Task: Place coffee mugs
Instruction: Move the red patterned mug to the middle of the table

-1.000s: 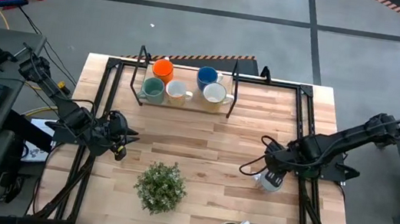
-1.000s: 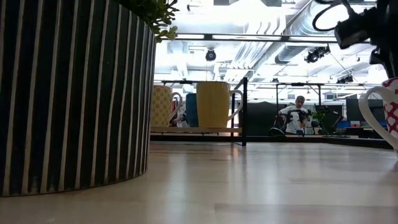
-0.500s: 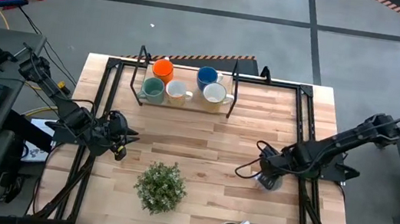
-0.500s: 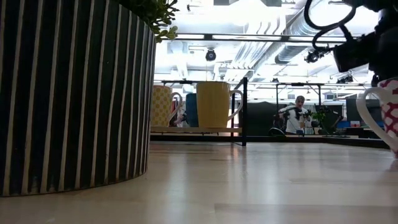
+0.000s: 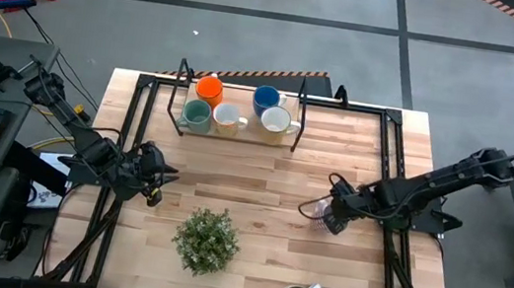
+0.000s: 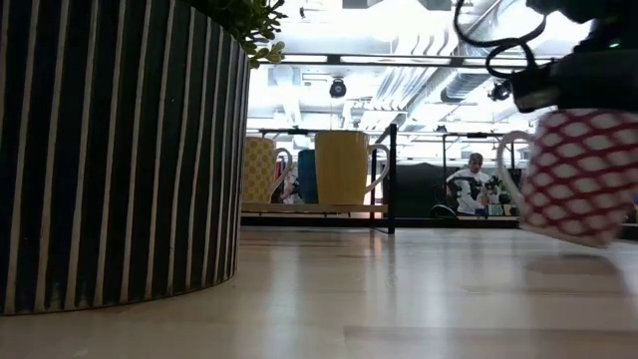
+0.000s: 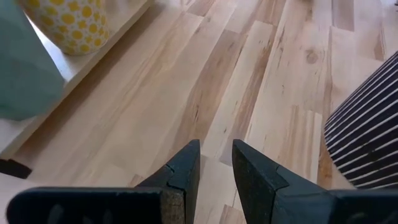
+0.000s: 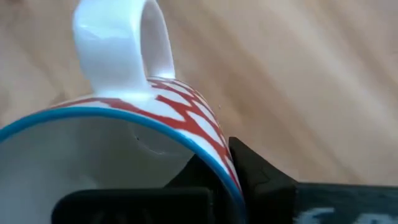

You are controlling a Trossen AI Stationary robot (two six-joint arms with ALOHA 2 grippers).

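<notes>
Jaws of the right gripper [image 8: 227,165] clench the rim of a red-patterned mug [image 6: 573,175], lifted off the desk [image 5: 272,181]; left gripper [image 7: 216,163] part-open, empty. Potted plant [image 5: 207,239] stands nearer; only the low view shows the mug's tilt.

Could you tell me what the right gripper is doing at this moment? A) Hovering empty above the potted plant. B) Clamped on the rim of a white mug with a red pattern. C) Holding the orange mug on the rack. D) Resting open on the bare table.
B: the right gripper pinches the blue-edged rim of the red-patterned white mug, which hangs tilted above the table.
</notes>
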